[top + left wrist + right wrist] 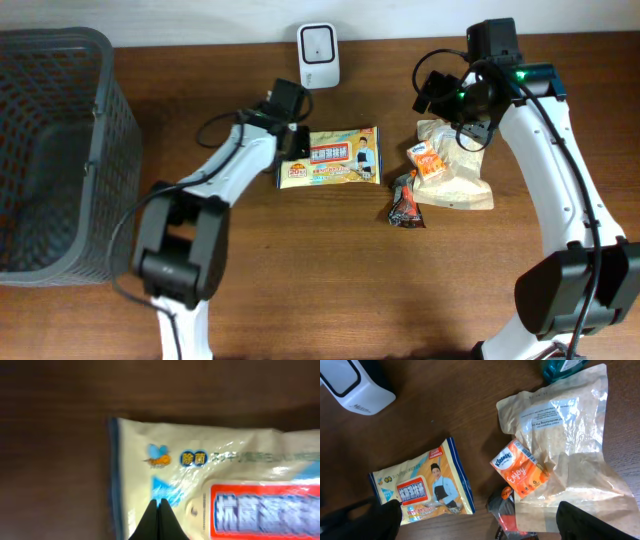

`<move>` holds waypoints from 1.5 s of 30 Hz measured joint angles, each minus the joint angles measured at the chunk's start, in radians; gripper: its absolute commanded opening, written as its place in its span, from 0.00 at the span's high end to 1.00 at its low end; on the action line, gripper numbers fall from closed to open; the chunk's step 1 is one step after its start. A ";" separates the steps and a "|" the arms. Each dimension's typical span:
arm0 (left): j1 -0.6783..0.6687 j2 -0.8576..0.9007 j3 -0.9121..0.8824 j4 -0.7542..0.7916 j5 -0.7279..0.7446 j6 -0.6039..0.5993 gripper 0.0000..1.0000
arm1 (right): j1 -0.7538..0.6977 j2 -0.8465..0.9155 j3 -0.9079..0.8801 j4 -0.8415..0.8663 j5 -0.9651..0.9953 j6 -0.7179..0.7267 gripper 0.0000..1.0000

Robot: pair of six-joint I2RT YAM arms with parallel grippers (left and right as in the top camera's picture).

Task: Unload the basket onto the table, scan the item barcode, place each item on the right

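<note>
- My left fingers (152,522) are pressed together at the left end of the wet-wipes packet (330,158); they may be nipping its film, but the blur hides that.
- It lies flat near the table's (320,290) back edge, before the white scanner (318,55).
- My right fingers (592,520) are spread wide above the tan pouch (460,185).

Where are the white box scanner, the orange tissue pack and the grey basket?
white plastic box scanner (318,55), overhead view, its front face.
small orange paper tissue pack (520,470), right wrist view, its middle.
grey mesh plastic basket (118,150), overhead view, its right wall.
</note>
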 measured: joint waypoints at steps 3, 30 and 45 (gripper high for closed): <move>0.029 -0.121 0.008 -0.046 -0.002 0.003 0.78 | 0.000 0.000 0.000 0.000 0.000 0.000 0.01; 0.237 -0.172 0.031 -0.270 -0.008 -0.076 0.01 | 0.096 0.103 0.000 0.045 -0.110 -0.095 0.01; 0.237 -0.172 0.027 -0.292 -0.008 -0.079 0.01 | 0.127 0.448 0.006 0.225 -0.245 -0.260 0.13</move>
